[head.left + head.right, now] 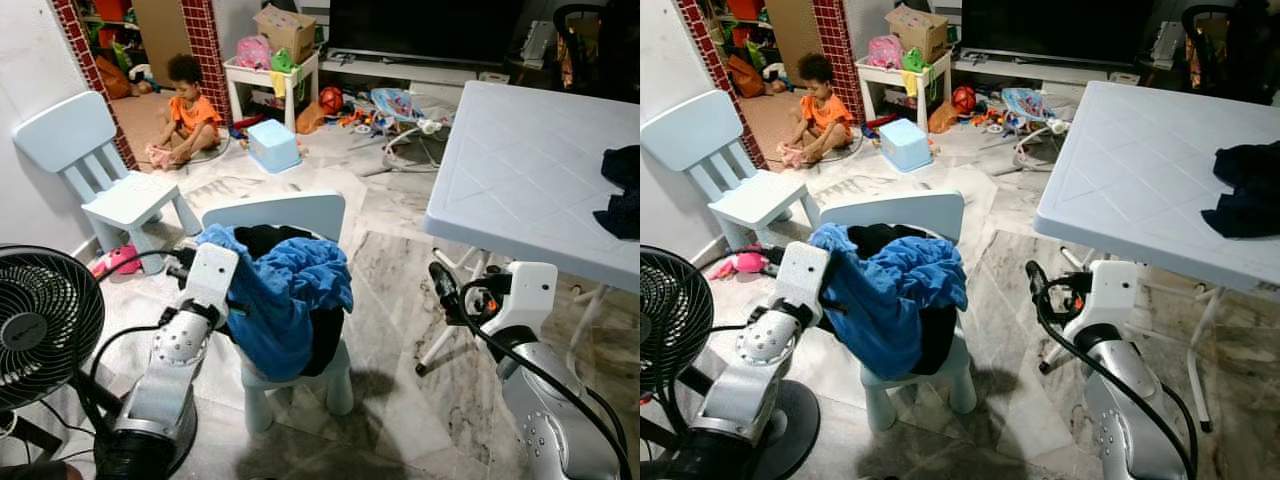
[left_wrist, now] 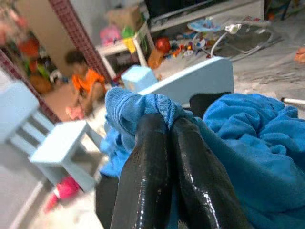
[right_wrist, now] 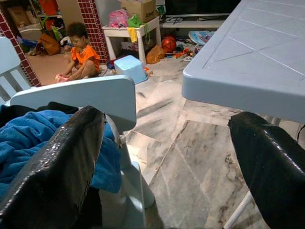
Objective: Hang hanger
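A blue garment [image 1: 290, 290] lies heaped over a black one [image 1: 265, 238] on a small light-blue chair [image 1: 285, 212] in front of me. My left gripper [image 2: 167, 121] is at the heap's left side, fingers pressed together with a fold of the blue cloth pinched at their tips. My right gripper [image 3: 167, 143] hangs to the right of the chair, beside the white table, its two fingers [image 3: 57, 167] spread wide with nothing between them. I see no hanger.
A white table [image 1: 520, 170] stands at the right with dark clothes [image 1: 625, 190] on it. A black fan [image 1: 40, 310] is close on the left. Behind are a second light-blue chair [image 1: 110, 170], a person sitting on the floor [image 1: 190, 115], a blue box [image 1: 272, 145] and scattered toys.
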{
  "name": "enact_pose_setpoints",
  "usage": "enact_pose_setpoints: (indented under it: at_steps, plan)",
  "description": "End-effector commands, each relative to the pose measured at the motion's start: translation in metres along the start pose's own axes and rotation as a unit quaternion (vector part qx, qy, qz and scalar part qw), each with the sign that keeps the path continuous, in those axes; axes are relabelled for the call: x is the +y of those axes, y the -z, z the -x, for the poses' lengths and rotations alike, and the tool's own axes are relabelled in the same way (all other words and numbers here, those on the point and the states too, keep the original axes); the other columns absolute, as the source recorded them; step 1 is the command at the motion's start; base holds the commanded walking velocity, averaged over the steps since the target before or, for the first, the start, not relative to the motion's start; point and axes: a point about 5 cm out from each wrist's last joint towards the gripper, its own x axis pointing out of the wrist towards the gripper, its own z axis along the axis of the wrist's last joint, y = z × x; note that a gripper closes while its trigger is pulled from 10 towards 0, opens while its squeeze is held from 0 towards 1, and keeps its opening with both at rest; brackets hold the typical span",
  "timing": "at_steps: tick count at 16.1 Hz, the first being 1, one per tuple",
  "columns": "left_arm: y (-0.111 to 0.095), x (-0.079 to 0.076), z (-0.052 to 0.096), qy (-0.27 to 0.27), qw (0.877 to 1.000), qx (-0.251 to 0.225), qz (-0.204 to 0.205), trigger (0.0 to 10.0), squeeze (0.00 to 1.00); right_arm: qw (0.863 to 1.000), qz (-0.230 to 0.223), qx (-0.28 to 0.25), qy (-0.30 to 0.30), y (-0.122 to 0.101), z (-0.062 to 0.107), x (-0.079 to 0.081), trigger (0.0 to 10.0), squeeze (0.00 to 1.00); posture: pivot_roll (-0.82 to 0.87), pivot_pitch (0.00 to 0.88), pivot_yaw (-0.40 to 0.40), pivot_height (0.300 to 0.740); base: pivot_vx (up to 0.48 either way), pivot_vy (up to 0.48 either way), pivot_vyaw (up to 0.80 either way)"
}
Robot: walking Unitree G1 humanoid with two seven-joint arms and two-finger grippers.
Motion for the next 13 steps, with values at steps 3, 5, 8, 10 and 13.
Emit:
enact_pose_setpoints:
  at_steps: [3, 5, 8, 10, 13]
  plan:
    - [-0.013, -0.008, 0.0, 0.032, 0.999, -0.039, -0.009, 0.0, 0.0, 1.0, 0.007, 0.002, -0.003, -0.001, 0.0, 0.0, 10.0, 0.0, -0.12, 0.0, 0.008, 0.74, 0.0, 0.0, 0.0]
    - [-0.035, -0.009, 0.001, 0.022, 0.995, -0.098, -0.004, 0.0, 0.0, 1.0, 0.007, -0.001, 0.002, -0.002, 0.0, -0.002, 10.0, 0.0, -0.12, 0.0, 0.01, 0.74, 0.0, 0.0, 0.0]
    - [-0.067, -0.017, 0.01, 0.029, 0.983, -0.18, -0.016, 0.0, 0.0, 1.0, -0.001, -0.018, 0.008, -0.008, -0.003, -0.001, 10.0, 0.0, -0.12, 0.0, 0.011, 0.74, 0.0, 0.0, 0.0]
    - [-0.075, -0.022, 0.017, 0.039, 0.979, -0.2, -0.009, 0.0, 0.0, 1.0, -0.007, -0.026, 0.011, -0.01, -0.006, 0.001, 10.0, 0.0, -0.11, 0.0, 0.018, 0.74, 0.0, 0.0, 0.0]
    - [-0.068, -0.032, 0.029, 0.068, 0.981, -0.183, 0.018, 0.0, 0.0, 0.999, -0.02, -0.035, 0.022, -0.012, -0.006, 0.001, 10.0, 0.0, -0.11, 0.0, 0.027, 0.74, 0.0, 0.0, 0.0]
